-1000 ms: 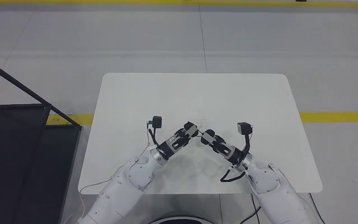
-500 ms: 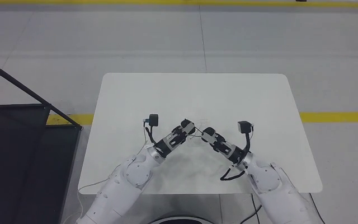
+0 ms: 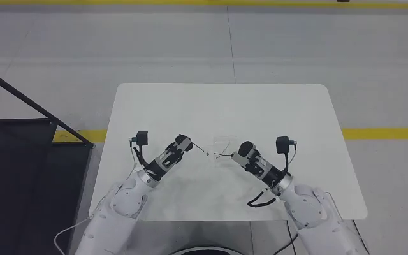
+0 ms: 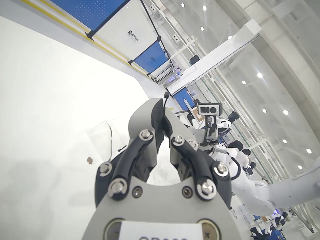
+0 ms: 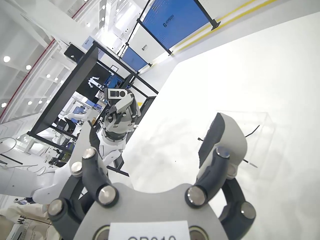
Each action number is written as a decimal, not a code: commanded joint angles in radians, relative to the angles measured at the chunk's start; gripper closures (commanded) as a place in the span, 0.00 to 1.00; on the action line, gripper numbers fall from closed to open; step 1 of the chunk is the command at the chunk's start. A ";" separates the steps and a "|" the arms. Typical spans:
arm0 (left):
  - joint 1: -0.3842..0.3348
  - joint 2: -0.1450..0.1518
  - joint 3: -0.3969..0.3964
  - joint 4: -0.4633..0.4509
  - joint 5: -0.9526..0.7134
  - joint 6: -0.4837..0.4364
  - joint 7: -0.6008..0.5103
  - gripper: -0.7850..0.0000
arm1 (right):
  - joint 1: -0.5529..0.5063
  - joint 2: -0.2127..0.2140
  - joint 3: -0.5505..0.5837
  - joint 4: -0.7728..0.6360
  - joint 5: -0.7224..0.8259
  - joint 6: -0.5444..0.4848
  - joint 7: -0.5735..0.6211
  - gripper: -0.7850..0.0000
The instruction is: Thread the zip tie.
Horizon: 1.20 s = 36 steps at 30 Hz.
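- bright, even indoor light; round ceiling lamps (image 4: 260, 75) show as blown-out white spots in both wrist views.
- the white table (image 3: 287, 115) glares nearly featureless in the top view.
- wrist views bow straight beams (image 4: 220, 51) and floor lines (image 5: 262, 4) strongly toward their edges.

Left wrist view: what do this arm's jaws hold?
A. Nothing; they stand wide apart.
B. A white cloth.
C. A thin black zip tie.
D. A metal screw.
C: the left gripper has its jaws shut on a thin black zip tie, whose end sticks out past the tips.
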<state>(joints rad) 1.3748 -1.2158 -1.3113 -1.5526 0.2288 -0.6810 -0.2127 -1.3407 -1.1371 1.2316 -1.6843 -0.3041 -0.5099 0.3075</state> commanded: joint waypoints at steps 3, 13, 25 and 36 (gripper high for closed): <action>0.048 0.013 -0.055 -0.031 -0.026 -0.013 -0.045 1.00 | 0.000 0.000 0.000 0.000 0.000 0.000 -0.001 0.00; 0.077 0.031 -0.107 -0.055 -0.168 0.015 -0.175 1.00 | 0.015 -0.002 -0.086 -0.222 -0.526 0.289 0.067 0.00; 0.085 0.035 -0.115 -0.071 -0.201 0.029 -0.194 1.00 | 0.037 -0.022 -0.232 -0.337 -0.903 0.571 0.168 0.00; 0.096 0.032 -0.120 -0.101 -0.198 0.080 -0.133 1.00 | 0.139 -0.042 -0.317 -0.310 -1.022 0.592 0.411 0.00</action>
<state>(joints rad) 1.4697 -1.1835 -1.4274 -1.6525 0.0309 -0.6078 -0.3551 -1.2287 -1.1737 0.9348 -2.0044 -1.3086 0.0663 0.6597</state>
